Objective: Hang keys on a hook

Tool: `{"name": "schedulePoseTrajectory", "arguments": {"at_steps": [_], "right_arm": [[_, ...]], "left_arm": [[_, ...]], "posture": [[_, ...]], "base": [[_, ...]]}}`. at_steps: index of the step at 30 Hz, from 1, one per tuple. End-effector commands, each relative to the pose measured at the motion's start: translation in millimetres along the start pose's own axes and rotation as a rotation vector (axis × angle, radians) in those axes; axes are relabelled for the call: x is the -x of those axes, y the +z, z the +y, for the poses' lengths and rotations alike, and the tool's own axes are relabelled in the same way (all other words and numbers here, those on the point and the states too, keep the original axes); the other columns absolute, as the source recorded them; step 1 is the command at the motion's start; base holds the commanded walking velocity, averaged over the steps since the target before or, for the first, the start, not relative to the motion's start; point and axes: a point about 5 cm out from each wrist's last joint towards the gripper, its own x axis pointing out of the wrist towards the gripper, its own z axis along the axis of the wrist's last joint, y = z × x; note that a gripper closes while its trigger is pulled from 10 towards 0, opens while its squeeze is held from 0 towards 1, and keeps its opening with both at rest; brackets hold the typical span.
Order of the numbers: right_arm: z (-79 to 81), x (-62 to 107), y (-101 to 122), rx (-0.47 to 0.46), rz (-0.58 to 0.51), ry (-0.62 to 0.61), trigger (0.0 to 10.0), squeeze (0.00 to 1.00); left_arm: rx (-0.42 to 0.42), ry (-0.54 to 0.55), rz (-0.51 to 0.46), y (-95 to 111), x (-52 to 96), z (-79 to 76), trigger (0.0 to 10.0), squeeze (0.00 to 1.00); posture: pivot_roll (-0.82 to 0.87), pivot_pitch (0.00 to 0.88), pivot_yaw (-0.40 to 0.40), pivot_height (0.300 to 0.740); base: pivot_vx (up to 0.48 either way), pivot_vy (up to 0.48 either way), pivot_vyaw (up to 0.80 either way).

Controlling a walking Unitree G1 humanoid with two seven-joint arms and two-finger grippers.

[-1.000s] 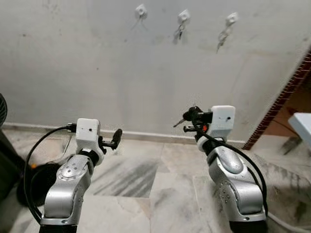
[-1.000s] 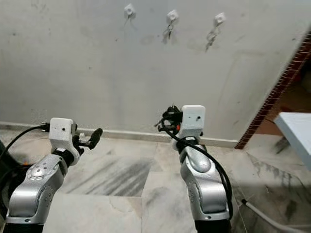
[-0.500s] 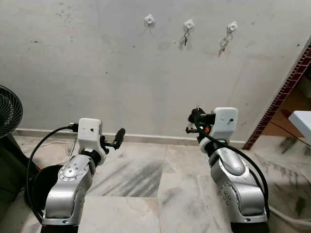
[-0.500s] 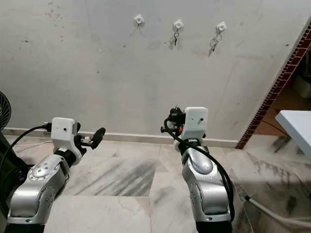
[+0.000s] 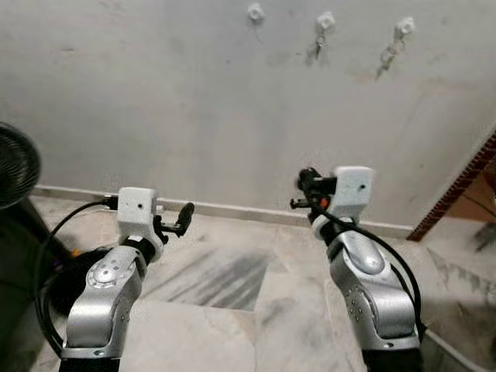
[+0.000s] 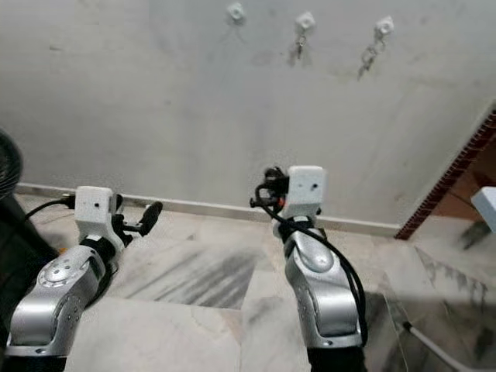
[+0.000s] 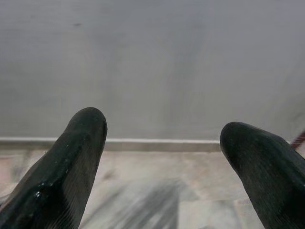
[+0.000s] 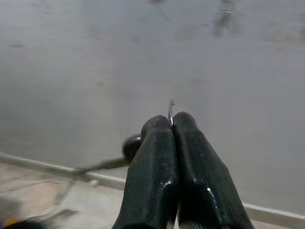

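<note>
My right gripper (image 5: 304, 188) is raised in front of the wall, shut on a key ring (image 8: 170, 107). A key (image 8: 102, 163) with a dark head dangles from the ring beside the fingers (image 8: 157, 162). Three white hooks sit high on the grey wall. The left hook (image 5: 255, 12) is bare, the middle hook (image 5: 325, 19) carries keys, and the right hook (image 5: 403, 27) carries another bunch (image 5: 387, 54). My left gripper (image 5: 184, 217) is held out at the lower left, open and empty, its fingertips (image 7: 88, 131) wide apart.
A black fan (image 5: 15, 163) stands at the far left, with a black cable (image 5: 54, 248) on the floor below it. A brick wall edge (image 5: 457, 190) slants down at the right. Marble floor tiles (image 5: 225, 287) run up to the skirting.
The camera has shifted: the hooks now sit higher and further right in the picture and the wall looks nearer. Both arms have moved at about the same height, with the keys still gripped.
</note>
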Motion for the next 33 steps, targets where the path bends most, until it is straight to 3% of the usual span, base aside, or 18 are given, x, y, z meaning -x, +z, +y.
{"name": "schedulePoseTrajectory", "arguments": {"at_steps": [1, 17, 24, 33], "right_arm": [[-11.3, 2.3, -0.2, 0.011, 0.001, -0.040, 10.0, 0.00], [-11.9, 1.4, -2.1, 0.016, 0.006, -0.035, 10.0, 0.00], [-11.7, 1.0, -2.8, 0.017, 0.008, -0.034, 10.0, 0.00], [-13.5, 1.2, -2.7, 0.021, 0.008, -0.036, 10.0, 0.00]], "left_arm": [[0.001, -0.034, -0.004, 1.3, -2.6, -8.9, 10.0, 0.00], [0.000, -0.028, 0.008, -2.3, -1.3, -8.4, 10.0, 0.00], [0.014, -0.016, 0.025, -5.4, -0.7, -7.3, 10.0, 0.00], [0.015, -0.019, 0.031, -6.5, -0.9, -8.3, 10.0, 0.00]], "posture": [[0.14, 0.000, -0.034, 0.740], [0.15, 0.000, -0.037, 0.740], [0.15, 0.000, -0.040, 0.740], [0.15, 0.000, -0.038, 0.740]], "base": [[0.442, 0.000, 0.00], [0.444, 0.000, 0.00], [0.306, 0.364, 0.00], [0.000, 0.432, 0.00]]}}
